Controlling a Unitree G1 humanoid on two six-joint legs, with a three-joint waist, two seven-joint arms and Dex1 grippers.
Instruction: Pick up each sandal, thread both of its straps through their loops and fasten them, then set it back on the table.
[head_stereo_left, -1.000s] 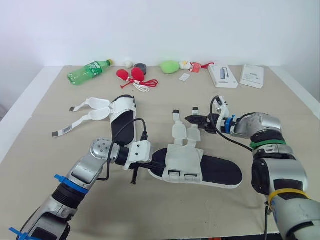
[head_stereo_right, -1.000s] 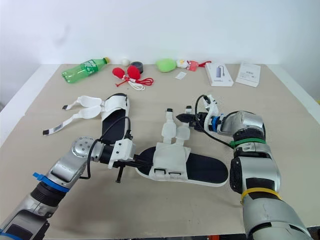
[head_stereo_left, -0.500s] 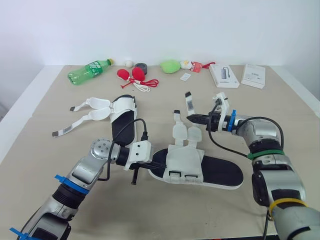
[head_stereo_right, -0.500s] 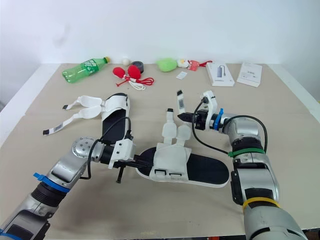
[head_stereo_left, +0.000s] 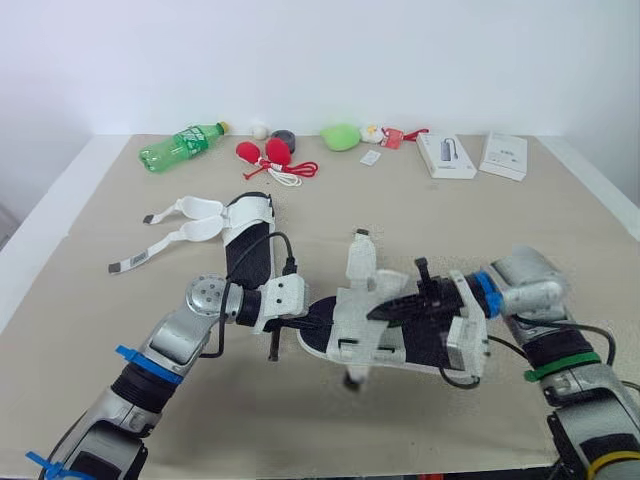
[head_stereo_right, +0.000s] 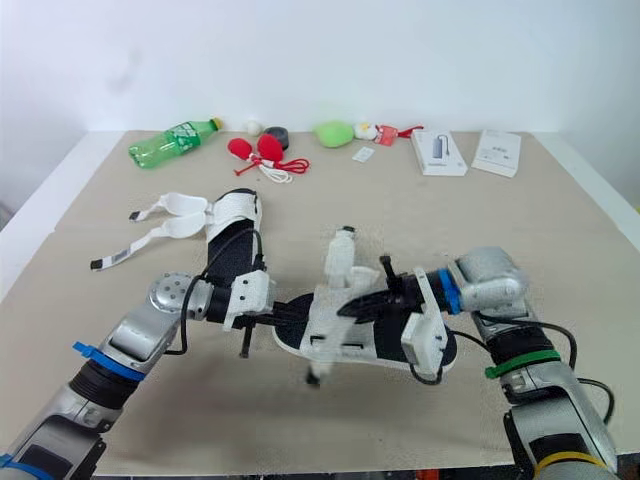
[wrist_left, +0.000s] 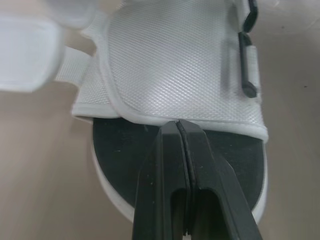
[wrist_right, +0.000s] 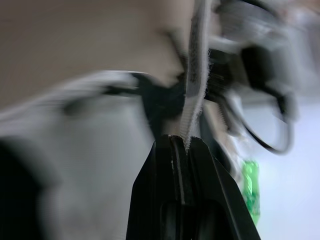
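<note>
A white sandal with a black insole lies mid-table. My left gripper is shut, its tips resting on the insole at the toe edge of the white upper. Reaching over the upper from the right, my right gripper is shut on one white strap. That strap's free end hangs toward the near side of the sandal. The other strap stands up on the far side. The second sandal lies further left, its two straps spread out on the table.
Along the far edge stand a green bottle, red toys with a cord, a black tape roll, a green plush, a small card and two white boxes.
My right gripper, holding the strap, swung from the sandal's far side up across the upper toward the near side. The left gripper stayed on the toe.
</note>
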